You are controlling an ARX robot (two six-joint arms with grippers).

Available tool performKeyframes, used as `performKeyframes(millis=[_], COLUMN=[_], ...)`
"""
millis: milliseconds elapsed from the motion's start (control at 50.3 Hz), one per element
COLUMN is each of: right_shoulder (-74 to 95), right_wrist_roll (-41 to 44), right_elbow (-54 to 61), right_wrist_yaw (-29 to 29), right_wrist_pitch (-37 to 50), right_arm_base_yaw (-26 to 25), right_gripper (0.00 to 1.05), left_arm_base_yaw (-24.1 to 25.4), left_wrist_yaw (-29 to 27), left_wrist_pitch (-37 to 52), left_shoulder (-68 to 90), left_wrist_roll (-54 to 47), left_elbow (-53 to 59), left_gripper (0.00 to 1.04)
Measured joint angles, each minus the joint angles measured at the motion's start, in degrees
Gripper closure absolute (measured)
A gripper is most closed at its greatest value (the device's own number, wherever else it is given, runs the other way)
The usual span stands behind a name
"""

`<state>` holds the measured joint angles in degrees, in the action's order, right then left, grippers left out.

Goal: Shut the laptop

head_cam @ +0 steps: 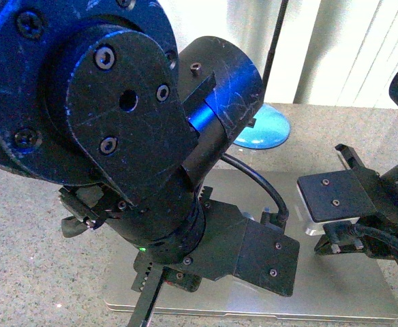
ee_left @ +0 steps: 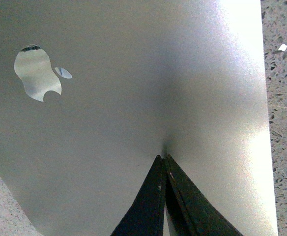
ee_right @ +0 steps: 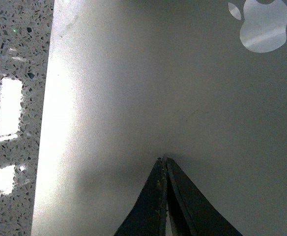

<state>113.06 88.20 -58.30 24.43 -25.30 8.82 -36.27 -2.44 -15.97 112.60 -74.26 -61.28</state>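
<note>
The laptop [head_cam: 335, 289] lies on the counter with its silver-grey lid down flat; no screen or keys show. My left gripper [ee_left: 163, 157] is shut, its two fingers pressed together to a point that meets the lid [ee_left: 133, 98], well away from the shiny apple logo [ee_left: 37, 73]. My right gripper [ee_right: 162, 160] is also shut with nothing in it, and its tip is on the lid [ee_right: 158, 88] nearer the lid's edge, with the logo [ee_right: 264, 24] off to one side. In the front view the left arm [head_cam: 117, 116] hides much of the laptop.
The laptop sits on a speckled stone counter [head_cam: 35, 259]. A blue round object [head_cam: 264, 129] lies behind the laptop, in front of white blinds [head_cam: 362, 48]. A thin black pole [head_cam: 277, 41] rises at the back. A small white scrap [ee_left: 282, 47] lies on the counter beside the lid.
</note>
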Motion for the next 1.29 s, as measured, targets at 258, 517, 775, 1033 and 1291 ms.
performKeyframes(millis=[258, 517, 775, 1033, 1291], right_shoulder=[0.0, -0.7, -3.2, -3.3, -3.3], right_wrist_roll=[-0.5, -0.9, -1.1, -1.6, -1.9], right_elbow=[1.0, 1.0, 1.9, 3.6, 4.5], right_wrist_yaw=[0.2, 0.1, -0.3, -0.2, -0.3], right_wrist_pitch=[0.6, -0.1, -0.5, 0.7, 1.6], right_arm_base_yaw=[0.6, 0.6, 0.6, 0.8, 1.0], right_gripper=[1.02, 1.02, 1.02, 1.02, 1.02], left_arm_base_yaw=[0.0, 0.0, -0.1, -0.4, -0.4], left_wrist_yaw=[0.0, -0.2, -0.5, -0.7, -0.8], left_wrist_pitch=[0.2, -0.2, -0.4, -0.5, -0.4], left_shoulder=[0.0, -0.7, -2.5, -2.8, -2.8], left_wrist_roll=[0.2, 0.2, 0.4, 0.6, 0.7], left_elbow=[0.6, 0.8, 1.3, 2.6, 2.9], left_gripper=[1.01, 1.01, 1.01, 1.01, 1.01])
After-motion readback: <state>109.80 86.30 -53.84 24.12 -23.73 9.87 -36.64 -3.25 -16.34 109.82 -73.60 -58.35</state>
